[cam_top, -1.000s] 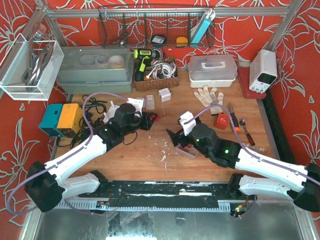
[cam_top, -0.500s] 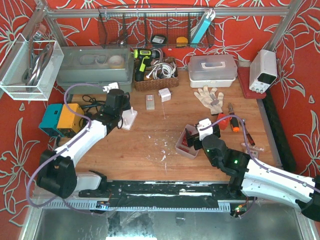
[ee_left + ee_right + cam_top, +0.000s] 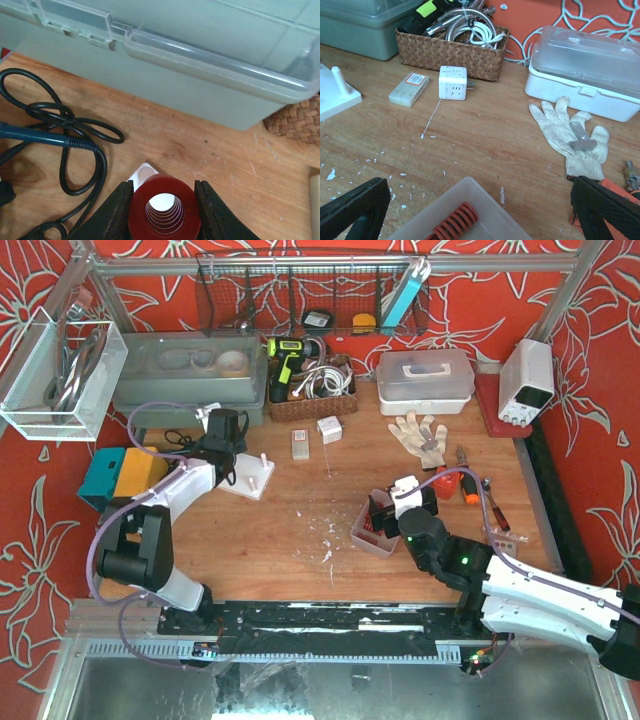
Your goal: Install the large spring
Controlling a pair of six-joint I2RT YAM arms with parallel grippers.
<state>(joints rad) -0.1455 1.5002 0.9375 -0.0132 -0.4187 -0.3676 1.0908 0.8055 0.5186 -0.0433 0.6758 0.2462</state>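
Observation:
My left gripper (image 3: 164,212) is shut on the large red spring (image 3: 164,200), which I see end-on, its bore open down the middle. It hangs over a corner of the white peg base (image 3: 144,172). In the top view the left gripper (image 3: 225,445) sits at the base's (image 3: 250,480) far left edge, and the spring is hidden there. The base and one upright peg also show in the right wrist view (image 3: 337,87). My right gripper (image 3: 477,207) is open and empty above a clear tray (image 3: 485,197) holding a smaller red spring (image 3: 454,225).
A grey-green lidded bin (image 3: 200,60) stands just behind the left gripper, with a black cable (image 3: 65,140) on its left. A wicker basket (image 3: 450,45), a white adapter (image 3: 453,82), a white glove (image 3: 570,130) and a white box (image 3: 585,70) lie ahead of the right gripper.
My left arm has swung from the table's middle back and to the left, carrying the spring over the white base. My right gripper has moved slightly to the right, still above the tray.

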